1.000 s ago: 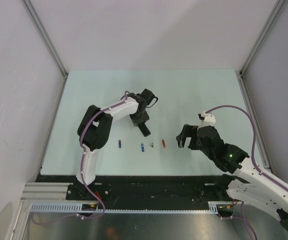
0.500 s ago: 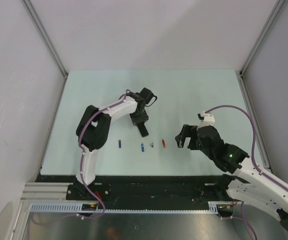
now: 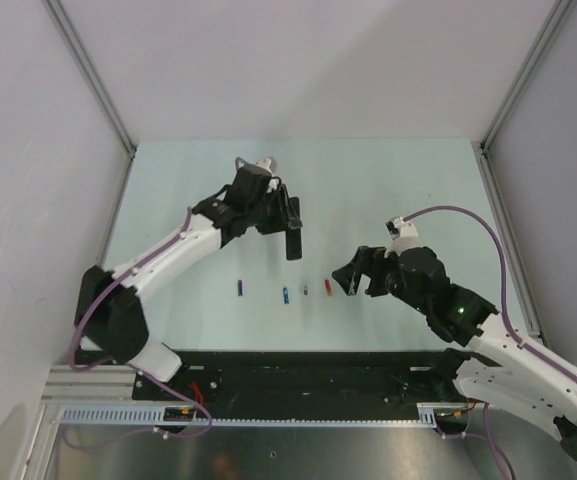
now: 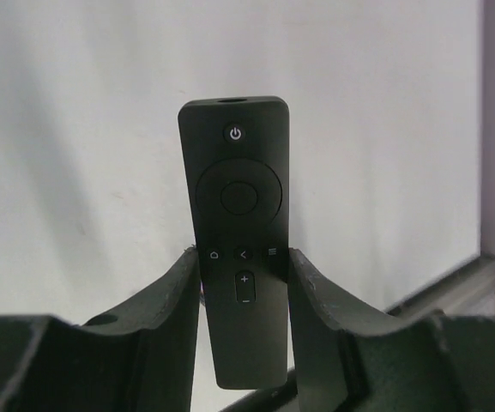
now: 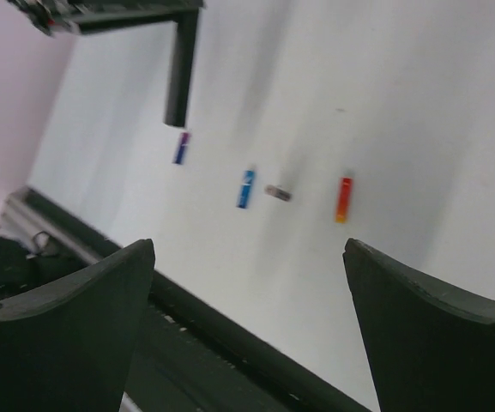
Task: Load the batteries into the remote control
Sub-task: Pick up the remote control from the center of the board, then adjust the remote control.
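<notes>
My left gripper [image 3: 288, 213] is shut on the remote control [image 3: 293, 244], a slim black bar held in the air above the table. In the left wrist view the remote [image 4: 238, 189] shows its button side, and the gripper [image 4: 244, 266] pinches its lower half. Four batteries lie in a row on the table: dark blue [image 3: 240, 287], lighter blue [image 3: 285, 295], grey-silver [image 3: 305, 290], orange-red [image 3: 328, 286]. My right gripper [image 3: 346, 281] is open and empty, just right of the orange-red battery. The right wrist view shows the gripper [image 5: 249, 249] wide open and the orange-red battery [image 5: 343, 199].
The pale table [image 3: 398, 190] has grey walls on the left, back and right. A black rail [image 3: 298, 362] runs along the near edge, also seen in the right wrist view [image 5: 230, 335]. The left arm [image 3: 158, 260] stretches across the table's left half.
My left arm has stretched out and lifted the remote off the table, up and slightly back. My right gripper has moved a little left toward the orange-red battery.
</notes>
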### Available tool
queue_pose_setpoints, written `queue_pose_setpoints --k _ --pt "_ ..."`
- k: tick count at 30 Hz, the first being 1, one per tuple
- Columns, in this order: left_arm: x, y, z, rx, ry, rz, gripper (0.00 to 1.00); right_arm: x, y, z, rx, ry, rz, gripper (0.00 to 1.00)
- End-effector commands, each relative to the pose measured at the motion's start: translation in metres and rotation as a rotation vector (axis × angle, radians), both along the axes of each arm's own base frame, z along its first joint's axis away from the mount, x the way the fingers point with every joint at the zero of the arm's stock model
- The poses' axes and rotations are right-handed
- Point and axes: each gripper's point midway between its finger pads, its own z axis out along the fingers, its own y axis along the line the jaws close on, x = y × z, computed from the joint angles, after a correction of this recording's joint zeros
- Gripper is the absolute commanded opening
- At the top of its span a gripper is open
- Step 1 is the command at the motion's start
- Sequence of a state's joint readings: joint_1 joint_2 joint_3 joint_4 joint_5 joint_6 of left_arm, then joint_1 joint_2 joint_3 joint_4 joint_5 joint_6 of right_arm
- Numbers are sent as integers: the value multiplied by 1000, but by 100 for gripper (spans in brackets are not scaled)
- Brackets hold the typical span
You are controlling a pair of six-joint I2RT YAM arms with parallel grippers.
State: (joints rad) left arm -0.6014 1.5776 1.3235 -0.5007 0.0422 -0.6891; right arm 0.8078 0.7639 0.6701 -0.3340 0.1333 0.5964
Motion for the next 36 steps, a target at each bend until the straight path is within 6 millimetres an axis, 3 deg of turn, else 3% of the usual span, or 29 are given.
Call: queue_pose_setpoints --k 1,5,13,14,17,25,36 --pt "-24 -25 55 -217 -217 -234 0 -10 27 74 198 -150 151 97" --pt "-45 -26 75 -315 -292 -282 0 -12 41 84 240 -147 192 96" --pt "-68 -25 91 -396 -346 -291 0 -12 76 72 105 -144 162 92" --pt "-68 -24 100 -418 -372 -282 0 -11 78 73 98 -140 150 91" --pt "-72 -23 107 -448 -390 -275 0 -5 80 64 65 -122 111 90" --pt "-78 -24 111 -481 -394 -267 0 6 80 73 80 -171 50 87" --pt "-88 -27 118 -515 -388 -274 0 20 95 71 78 -190 48 69"
